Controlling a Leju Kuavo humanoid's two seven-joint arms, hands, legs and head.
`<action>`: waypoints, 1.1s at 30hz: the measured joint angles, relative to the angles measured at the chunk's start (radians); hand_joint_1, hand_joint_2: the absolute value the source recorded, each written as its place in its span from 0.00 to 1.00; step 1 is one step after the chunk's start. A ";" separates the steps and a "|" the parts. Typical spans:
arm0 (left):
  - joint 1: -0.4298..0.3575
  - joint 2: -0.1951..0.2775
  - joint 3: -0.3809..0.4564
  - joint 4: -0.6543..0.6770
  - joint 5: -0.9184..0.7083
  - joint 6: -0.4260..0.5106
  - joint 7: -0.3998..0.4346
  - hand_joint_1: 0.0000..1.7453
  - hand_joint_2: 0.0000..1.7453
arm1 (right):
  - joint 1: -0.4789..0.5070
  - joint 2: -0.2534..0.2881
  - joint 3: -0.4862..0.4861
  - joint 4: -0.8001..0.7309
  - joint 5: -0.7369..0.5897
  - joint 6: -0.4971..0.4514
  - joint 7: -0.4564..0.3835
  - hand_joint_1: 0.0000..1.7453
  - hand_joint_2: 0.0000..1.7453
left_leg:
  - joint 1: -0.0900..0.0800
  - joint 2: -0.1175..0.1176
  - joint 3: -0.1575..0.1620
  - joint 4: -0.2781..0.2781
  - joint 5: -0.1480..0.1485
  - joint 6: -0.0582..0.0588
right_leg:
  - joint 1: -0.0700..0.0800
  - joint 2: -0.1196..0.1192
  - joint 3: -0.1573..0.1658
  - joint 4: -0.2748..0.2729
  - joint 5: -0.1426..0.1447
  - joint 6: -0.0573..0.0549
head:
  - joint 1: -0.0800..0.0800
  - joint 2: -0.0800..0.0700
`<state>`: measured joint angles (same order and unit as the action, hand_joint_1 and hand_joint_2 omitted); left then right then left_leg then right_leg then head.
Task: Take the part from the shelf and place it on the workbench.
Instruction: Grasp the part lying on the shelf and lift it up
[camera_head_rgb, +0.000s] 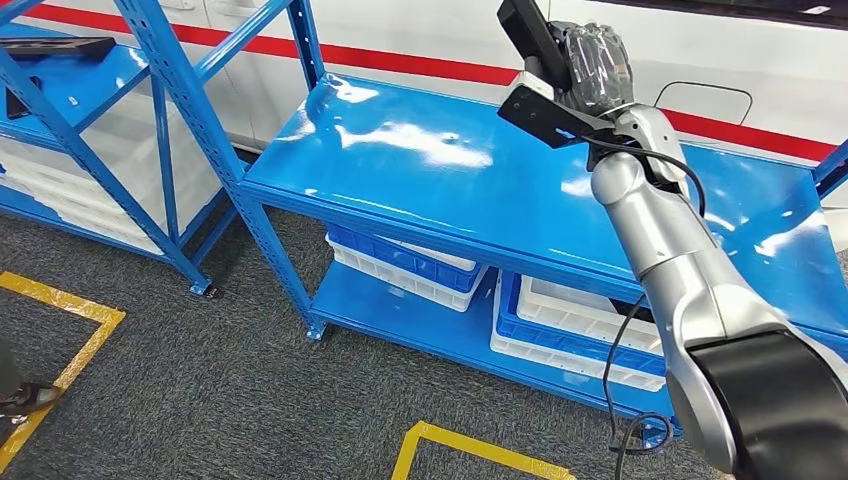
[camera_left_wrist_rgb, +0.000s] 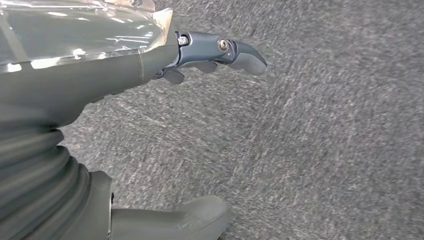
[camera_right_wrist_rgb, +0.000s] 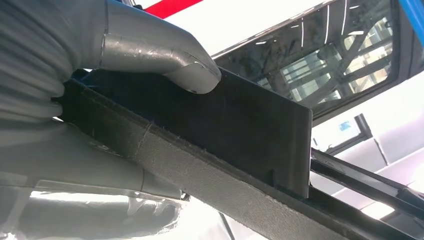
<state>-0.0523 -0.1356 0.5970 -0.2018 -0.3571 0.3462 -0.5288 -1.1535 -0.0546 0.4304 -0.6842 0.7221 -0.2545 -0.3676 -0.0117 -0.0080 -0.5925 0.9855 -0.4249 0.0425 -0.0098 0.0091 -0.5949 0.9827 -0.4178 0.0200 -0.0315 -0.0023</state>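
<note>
A glossy blue steel counter (camera_head_rgb: 420, 170) stretches across the head view before a white vehicle with a red stripe (camera_head_rgb: 400, 58), its lower shelf carrying blue and white plastic crates (camera_head_rgb: 405, 262), with a second blue rack (camera_head_rgb: 70, 90) standing to the left on grey carpet (camera_head_rgb: 220, 390) marked with yellow tape (camera_head_rgb: 60, 300). The robot's silver right arm (camera_head_rgb: 680, 270) reaches up over the counter's far right side, its right hand (camera_head_rgb: 590, 70) clamped on a flat black part (camera_right_wrist_rgb: 235, 120) held in the air above the surface, the thumb (camera_right_wrist_rgb: 165, 57) pressed on the part's broad face. The left hand (camera_left_wrist_rgb: 150, 65) hangs over the carpet, its dark fingers (camera_left_wrist_rgb: 235, 52) extended and apart, holding nothing.
</note>
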 joint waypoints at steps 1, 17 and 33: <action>0.000 0.001 0.000 0.000 -0.005 -0.007 0.008 0.00 1.00 | 0.003 -0.002 0.002 0.000 -0.002 -0.003 0.003 1.00 1.00 | 0.000 0.000 0.000 0.000 0.000 0.000 | 0.000 0.000 0.000 0.000 0.000 0.000 | 0.000 0.000; -0.004 0.014 -0.016 0.001 -0.054 -0.041 0.051 0.00 1.00 | 0.069 -0.048 0.018 0.022 -0.026 -0.051 0.012 1.00 1.00 | 0.027 0.005 -0.003 0.028 -0.015 -0.024 | -0.038 -0.001 -0.034 0.051 -0.008 0.054 | 0.002 0.000; -0.010 0.014 -0.016 0.002 -0.057 -0.036 0.063 0.00 1.00 | 0.075 -0.036 0.025 0.027 -0.017 -0.053 0.031 1.00 1.00 | 0.001 0.009 0.049 0.056 -0.099 0.015 | -0.003 0.000 -0.086 0.057 0.048 -0.007 | 0.002 0.000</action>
<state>-0.0624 -0.1217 0.5814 -0.1996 -0.4141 0.3101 -0.4660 -1.0787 -0.0904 0.4555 -0.6569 0.7049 -0.3075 -0.3370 -0.0102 0.0010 -0.5436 1.0416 -0.5239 0.0571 -0.0124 0.0094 -0.6808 1.0396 -0.3700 0.0128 -0.0300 -0.0023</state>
